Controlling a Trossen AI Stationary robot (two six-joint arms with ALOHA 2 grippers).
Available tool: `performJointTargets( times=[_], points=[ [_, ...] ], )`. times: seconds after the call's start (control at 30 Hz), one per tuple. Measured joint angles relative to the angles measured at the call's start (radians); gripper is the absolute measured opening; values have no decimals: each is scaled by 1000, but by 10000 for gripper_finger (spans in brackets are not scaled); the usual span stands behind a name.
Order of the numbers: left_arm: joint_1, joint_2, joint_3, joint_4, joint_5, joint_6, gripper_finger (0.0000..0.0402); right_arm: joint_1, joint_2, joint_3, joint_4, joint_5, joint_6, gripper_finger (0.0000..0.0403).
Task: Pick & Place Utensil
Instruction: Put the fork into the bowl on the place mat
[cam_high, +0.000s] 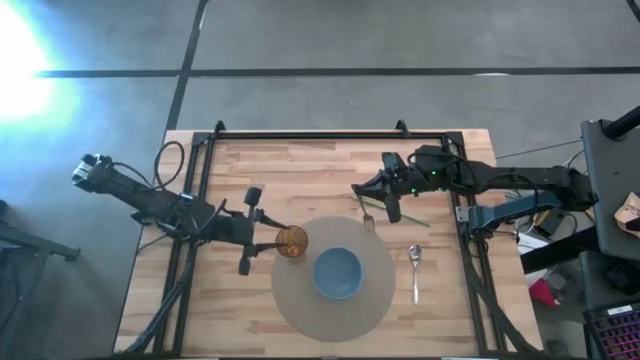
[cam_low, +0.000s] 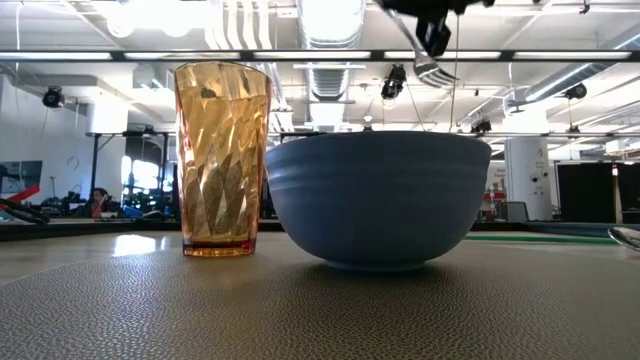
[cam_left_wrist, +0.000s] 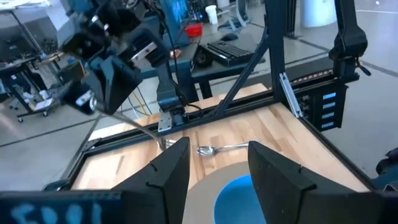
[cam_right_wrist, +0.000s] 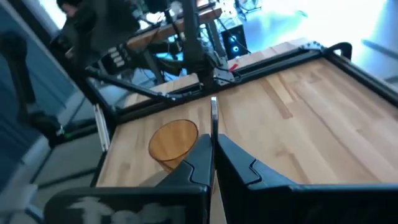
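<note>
1. The right pincer (cam_high: 368, 197) hung above the desk (cam_high: 300, 170), its fingers pressed together on the handle of a fork (cam_high: 367, 217), which we saw lifted clear of the wood with its tines near the far edge of the round grey mat (cam_high: 300, 300).
2. We judged the fork light, stiff and smooth, apt to pivot in a narrow grip; a hold mid-handle looked the safer one.
3. In the low view the tines (cam_low: 432, 68) showed high above the blue bowl (cam_low: 377, 195), with the amber glass (cam_low: 222, 158) standing just beside it.
4. A spoon (cam_high: 415, 268) lay on the desk, just off the mat's right side.
5. The left pincer (cam_high: 248, 231) moved high above the desk, fingers spread and holding nothing.
</note>
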Motion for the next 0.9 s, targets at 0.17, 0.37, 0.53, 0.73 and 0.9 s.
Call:
performJointTargets(
  times=[0.17,0.37,0.53,0.73,0.9],
  points=[
    [0,-6,-43,79,34,5,167,-11,0,-109,175,3,144,8],
    [0,-6,-93,182,107,2,167,-10,36,-232,425,3,319,8],
    [0,-5,-150,254,163,9,167,-3,129,-260,496,4,417,8],
    [-1,-5,-223,351,182,8,167,39,285,-196,548,5,416,8],
    [-1,-5,-270,407,208,7,167,58,383,-119,549,-1,393,8]
  ],
)
